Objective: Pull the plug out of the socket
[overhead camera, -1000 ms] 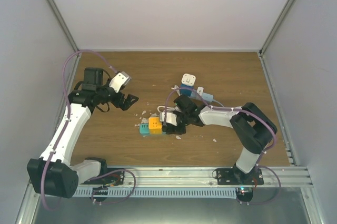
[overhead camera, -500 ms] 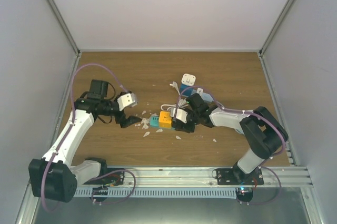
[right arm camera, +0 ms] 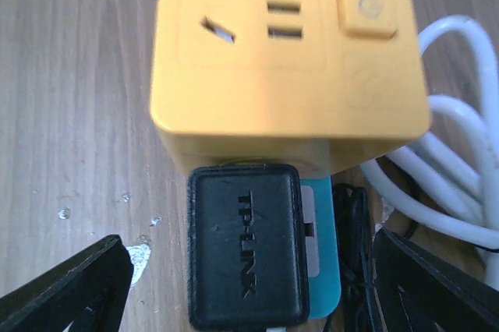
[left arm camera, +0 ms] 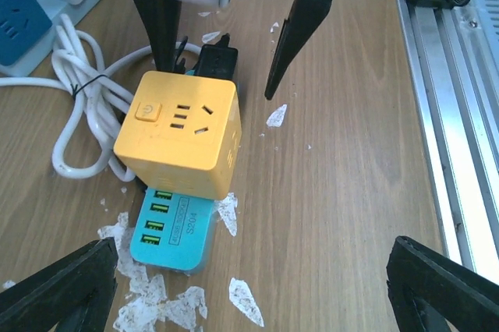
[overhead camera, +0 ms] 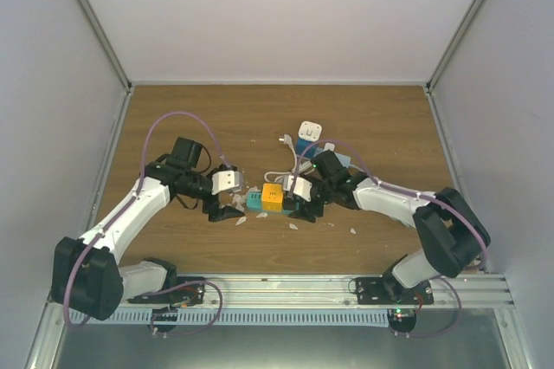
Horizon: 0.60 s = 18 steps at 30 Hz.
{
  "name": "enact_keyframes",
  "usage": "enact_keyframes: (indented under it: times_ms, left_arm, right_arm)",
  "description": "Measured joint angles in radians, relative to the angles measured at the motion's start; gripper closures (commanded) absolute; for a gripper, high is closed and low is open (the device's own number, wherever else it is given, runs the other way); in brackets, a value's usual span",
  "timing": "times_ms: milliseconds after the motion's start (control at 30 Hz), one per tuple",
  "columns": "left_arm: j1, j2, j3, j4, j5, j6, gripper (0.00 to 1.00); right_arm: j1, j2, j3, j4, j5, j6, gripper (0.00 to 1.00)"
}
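Both grippers, top view: left gripper (overhead camera: 227,206) sits left of centre and right gripper (overhead camera: 299,202) right of centre. They face each other across the yellow socket cube (overhead camera: 273,197) on the tabletop (overhead camera: 372,118). The plug is partly hidden under the right gripper in this view.

Left wrist view: left gripper (left arm camera: 251,250) is spread wide, with a finger in each lower corner and nothing between them. Yellow socket cube (left arm camera: 179,145) lies ahead at centre left. A teal USB block (left arm camera: 173,223) shows from under its near edge. Black plug (left arm camera: 218,59) sits on the teal block beyond the cube, in the upper part of the frame. Right gripper (left arm camera: 218,83) straddles it with fingers apart. Paper scraps (left arm camera: 242,301) are scattered about.

Right wrist view: right gripper (right arm camera: 249,270) is open, with dark fingers in both lower corners. Black plug (right arm camera: 245,246) is at lower centre, between the fingers and touching neither. It is a rounded matte block marked TP-LINK, seated in the teal block next to the cube. Its long axis runs down the frame, straight away from the cube. White cable (right arm camera: 460,176) is coiled at the right.

Judgement: right arm is nearer the plug. Closing on its two sides and drawing it up off the teal block looks right, with the left gripper placed to brace the cube
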Motion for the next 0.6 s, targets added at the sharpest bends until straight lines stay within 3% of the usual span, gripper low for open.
enact_keyframes:
  times_ms: [267,600]
  left_arm:
    - [-0.09,0.068,-0.01,0.064,-0.038,0.008,0.08]
    - [-0.17,0.171,0.013,0.16,-0.072,0.007,0.09]
  right_arm:
    - [-0.002,-0.079,0.001,-0.031,-0.039,-0.013,0.21]
    - [-0.002,-0.058,0.002,-0.019,-0.049,-0.023,0.44]
